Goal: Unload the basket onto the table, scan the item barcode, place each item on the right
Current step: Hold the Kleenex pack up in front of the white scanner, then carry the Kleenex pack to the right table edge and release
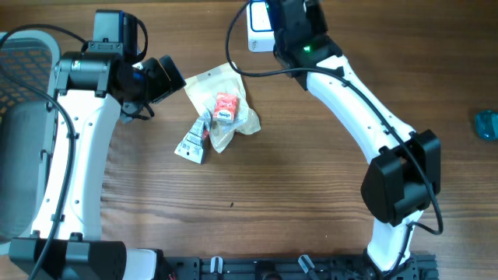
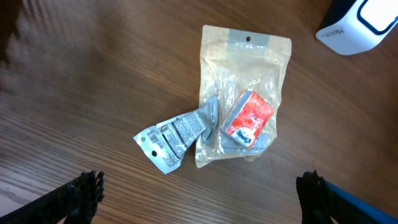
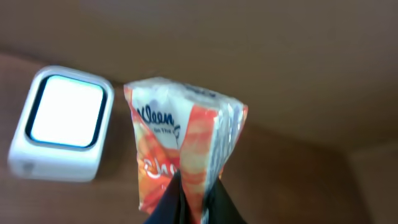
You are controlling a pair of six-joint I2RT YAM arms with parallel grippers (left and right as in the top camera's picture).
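- Right fingers (image 3: 221, 208): clenched on the lower edge of the tissue pack (image 3: 186, 137). The pack hangs in the air just beside the scanner (image 3: 65, 121), to one side of its lit window and not in front of it.
- Left fingers (image 2: 84, 190): released and spread wide above the tabletop (image 2: 93, 81), grasping nothing.
- Step in hand, as judged: showing the tissue pack to the scanner. No barcode appears on the face seen in the right wrist view, so the code is probably on another side. Turn your wrist until that side looks squarely at the window.
- Bring the pack in front of the window, near it but not touching, and hold it steady there. The wrapper looks soft and creased, so a flat stretch of it should read best.
- The pinch sits at the bottom edge; check that neither finger covers the code before you present it.
- Leave the left arm where it is; it is well apart from the scanner and in nobody's way.
- Count, task things: one scanner; one tissue pack, held.
- Count, lying on the tabletop: one clear pouch (image 2: 245, 68) with one red packet (image 2: 249, 117) inside it; one grey sachet (image 2: 168, 137) touching the pouch's lower corner.
- Count, at the right edge of the overhead view: one teal thing (image 1: 486, 124), too cropped to name.
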